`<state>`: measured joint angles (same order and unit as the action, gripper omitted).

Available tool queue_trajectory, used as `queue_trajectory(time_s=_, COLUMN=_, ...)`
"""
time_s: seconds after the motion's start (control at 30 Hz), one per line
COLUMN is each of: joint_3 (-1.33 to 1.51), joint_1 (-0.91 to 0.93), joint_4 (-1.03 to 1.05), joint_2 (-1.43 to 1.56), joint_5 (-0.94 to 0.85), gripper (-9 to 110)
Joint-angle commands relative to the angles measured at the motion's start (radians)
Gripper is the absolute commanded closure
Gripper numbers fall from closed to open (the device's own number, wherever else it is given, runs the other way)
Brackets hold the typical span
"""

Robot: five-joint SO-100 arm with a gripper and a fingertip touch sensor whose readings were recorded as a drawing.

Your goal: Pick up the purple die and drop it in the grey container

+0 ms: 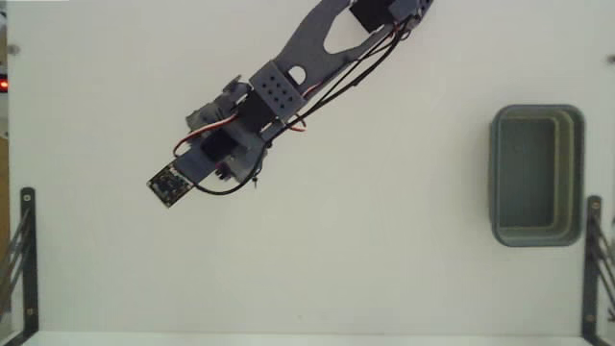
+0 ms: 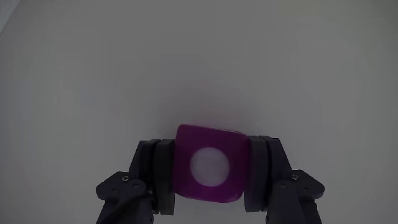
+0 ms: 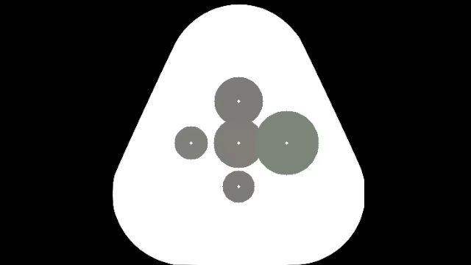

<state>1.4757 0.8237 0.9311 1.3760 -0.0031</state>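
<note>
gripper [image 2: 210, 177]: clamped on purple die [image 2: 210, 163], both pads touching its sides, pip facing wrist view
die place: fixed view, hidden under the arm, table's 10 o'clock
grey container [image 1: 536, 229]: 3 o'clock, near right edge
table [image 1: 384, 211]: bare between them

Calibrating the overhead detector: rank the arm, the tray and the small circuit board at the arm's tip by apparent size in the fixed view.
1. Arm, largest by far.
2. Tray, clearly smaller.
3. Circuit board, smallest.
The arm rides above the table, nearer the camera, so it looks somewhat inflated; the order holds regardless.
</note>
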Motion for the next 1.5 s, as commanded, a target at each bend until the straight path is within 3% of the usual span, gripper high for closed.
queue_trajectory(time_s=0.0, joint_3=-0.099, joint_1=0.013, joint_4=0.061, joint_2=0.044, joint_5=0.003, gripper=42)
queue_trajectory(time_s=0.53, joint_3=-0.486, joint_1=0.013, joint_4=0.384, joint_2=-0.021, joint_5=0.003, gripper=42)
queue_trajectory(time_s=0.93, joint_3=-1.004, joint_1=0.013, joint_4=0.725, joint_2=-0.197, joint_5=0.003, gripper=42)
queue_trajectory(time_s=1.47, joint_3=-0.978, joint_1=-0.008, joint_4=0.711, joint_2=-0.185, joint_5=0.003, gripper=42)
